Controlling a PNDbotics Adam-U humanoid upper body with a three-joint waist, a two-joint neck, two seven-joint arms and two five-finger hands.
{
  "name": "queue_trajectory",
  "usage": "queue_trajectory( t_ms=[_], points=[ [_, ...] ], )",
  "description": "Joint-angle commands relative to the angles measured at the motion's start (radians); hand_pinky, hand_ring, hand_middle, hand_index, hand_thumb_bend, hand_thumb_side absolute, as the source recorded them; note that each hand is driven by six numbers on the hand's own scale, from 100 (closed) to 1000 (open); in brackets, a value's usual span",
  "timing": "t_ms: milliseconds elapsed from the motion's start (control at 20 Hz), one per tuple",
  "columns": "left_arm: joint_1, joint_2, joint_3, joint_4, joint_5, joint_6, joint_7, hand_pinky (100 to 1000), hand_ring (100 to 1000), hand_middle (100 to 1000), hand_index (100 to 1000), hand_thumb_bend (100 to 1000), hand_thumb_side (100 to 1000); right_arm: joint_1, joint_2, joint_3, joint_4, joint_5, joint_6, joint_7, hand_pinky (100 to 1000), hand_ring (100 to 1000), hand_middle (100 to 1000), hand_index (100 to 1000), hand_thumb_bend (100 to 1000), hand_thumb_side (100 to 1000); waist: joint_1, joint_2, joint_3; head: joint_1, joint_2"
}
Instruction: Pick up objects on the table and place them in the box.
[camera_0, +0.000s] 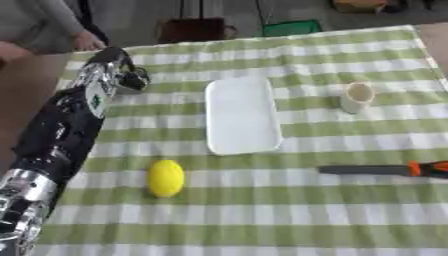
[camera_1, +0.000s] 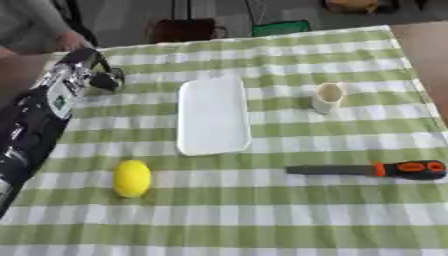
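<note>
Yellow round ball (camera_0: 165, 178) lies untouched on the green-checked bench (camera_0: 262, 215), near left | white flat rectangular tray (camera_0: 242, 116) beyond it, central for drop-offs | left hand (camera_0: 129, 79) raised far-left, fingers unreadable | right hand unseen

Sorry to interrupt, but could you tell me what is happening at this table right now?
The robot's left arm stretches along the left side of the checked table, with its left hand near the far left corner; I cannot tell how its fingers are set, and it holds nothing I can see. A yellow ball, a white tray, a small pale cup and a tool with an orange and black handle all lie untouched. The right hand is out of view.
</note>
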Motion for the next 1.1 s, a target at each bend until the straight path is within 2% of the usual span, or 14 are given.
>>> queue_trajectory(
  t_ms=[50, 750, 1000, 1050, 1100],
  points=[
    [-0.017, 0.028, 0.006, -0.005, -0.011, 0.004, -0.001, 920, 886, 863, 659, 303, 311, -0.008, -0.017, -0.009, -0.023, -0.004, -0.003, 0.001, 600, 650, 706, 811, 542, 728, -0.007, -0.015, 0.001, -0.001, -0.010],
    [-0.013, 0.021, 0.002, 0.010, -0.038, 0.000, -0.027, 922, 889, 864, 657, 295, 311, -0.008, -0.016, -0.010, -0.023, -0.004, -0.005, 0.002, 601, 650, 706, 811, 543, 729, -0.010, -0.011, -0.001, -0.003, -0.011],
    [-0.014, 0.019, 0.001, 0.008, -0.046, 0.000, -0.020, 916, 880, 851, 577, 192, 305, -0.008, -0.016, -0.010, -0.022, -0.004, -0.005, 0.003, 601, 650, 706, 811, 542, 729, -0.009, -0.011, -0.002, -0.003, -0.011],
    [-0.014, 0.019, 0.001, 0.008, -0.046, 0.001, -0.017, 912, 871, 834, 513, 100, 310, -0.008, -0.016, -0.010, -0.022, -0.004, -0.005, 0.003, 601, 650, 706, 811, 542, 729, -0.008, -0.011, -0.002, -0.004, -0.011],
    [-0.015, 0.019, 0.001, 0.008, -0.046, 0.002, -0.015, 911, 868, 829, 495, 100, 309, -0.008, -0.016, -0.010, -0.022, -0.004, -0.005, 0.003, 601, 650, 706, 811, 542, 729, -0.008, -0.012, -0.002, -0.004, -0.011]
  ],
)
